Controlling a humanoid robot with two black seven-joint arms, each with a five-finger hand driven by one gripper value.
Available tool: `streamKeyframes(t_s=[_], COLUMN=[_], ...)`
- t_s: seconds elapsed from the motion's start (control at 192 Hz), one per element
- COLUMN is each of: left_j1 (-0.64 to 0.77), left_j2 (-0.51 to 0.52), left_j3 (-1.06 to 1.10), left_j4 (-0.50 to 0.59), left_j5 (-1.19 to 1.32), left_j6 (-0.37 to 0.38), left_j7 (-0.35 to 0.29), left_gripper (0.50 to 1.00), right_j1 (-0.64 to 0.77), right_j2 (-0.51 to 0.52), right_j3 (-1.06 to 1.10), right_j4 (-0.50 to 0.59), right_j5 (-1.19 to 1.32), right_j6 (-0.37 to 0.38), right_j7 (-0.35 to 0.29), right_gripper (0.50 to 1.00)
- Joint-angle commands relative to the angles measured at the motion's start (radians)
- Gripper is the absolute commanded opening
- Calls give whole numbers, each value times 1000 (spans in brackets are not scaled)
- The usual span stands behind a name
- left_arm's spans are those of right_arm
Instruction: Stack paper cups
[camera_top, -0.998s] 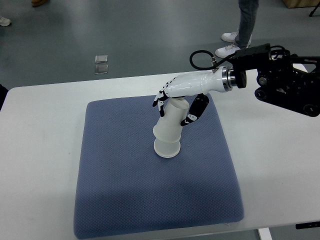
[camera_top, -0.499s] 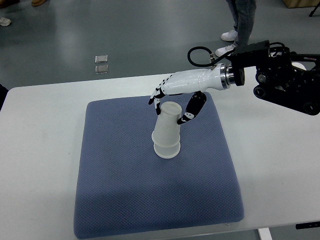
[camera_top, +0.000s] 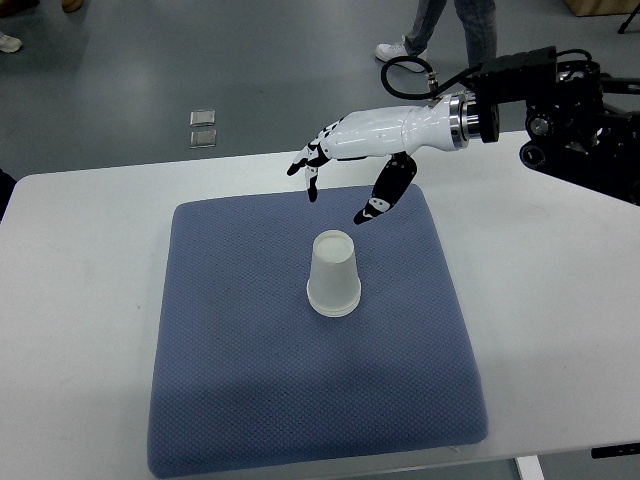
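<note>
Hovering above the far part of the blue cushion (camera_top: 250, 400), my right robot hand (camera_top: 345, 165) has its fingers spread and holds nothing. The paper cups (camera_top: 333, 274) stand upside down, nested together, near the cushion's middle on the white tabletop (camera_top: 70, 300), apart from my hand.

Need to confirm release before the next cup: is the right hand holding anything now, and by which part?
Nothing is held. The right hand is open above and apart from the upside-down paper cup stack on the blue pad.
</note>
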Motion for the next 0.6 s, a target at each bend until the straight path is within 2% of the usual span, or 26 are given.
streamKeyframes(t_s=[0.0,0.244,0.592], left_j1=[0,0,0], left_j2=[0,0,0], left_j3=[-1,-1,-1], left_j4=[0,0,0], left_j5=[0,0,0], left_j6=[0,0,0], left_j7=[0,0,0], left_gripper=[1000,1000,1000], right_j1=[1,-22,-64], right_j2=[-4,-1,12], right_j3=[18,21,21], right_j4=[-4,-90,-306], right_j5=[4,55,447], right_j6=[17,3,-50], right_j7=[-3,-8,-9], right_gripper=[905,905,905])
